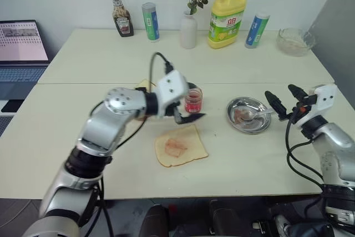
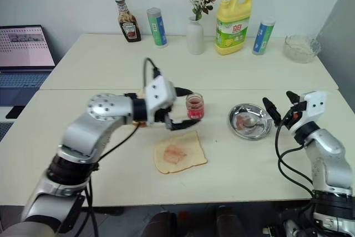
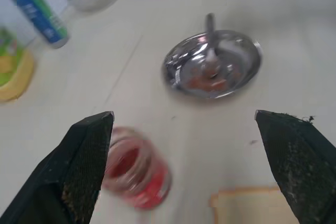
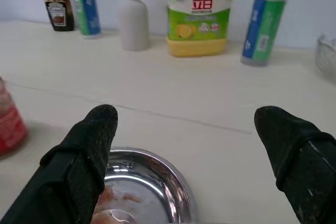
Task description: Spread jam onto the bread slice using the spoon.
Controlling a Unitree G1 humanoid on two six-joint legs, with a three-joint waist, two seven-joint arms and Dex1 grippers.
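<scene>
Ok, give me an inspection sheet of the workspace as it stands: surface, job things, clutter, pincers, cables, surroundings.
Surface: pale table, seam running across it behind the jar.
Job's things: bread slice flat near the front edge, a pinkish smear at its centre; jam in a clear jar just behind it, upright; spoon resting in the steel dish, which shows red smears.
Clutter: ketchup bottle, two tubes, vase, yellow jug, glass bowl, all along the back.
Pincers: left pincer open, beside the jar; right pincer open, beside the dish; both empty.
Cables: black leads on both arms.
Surroundings: laptop on the left.
</scene>
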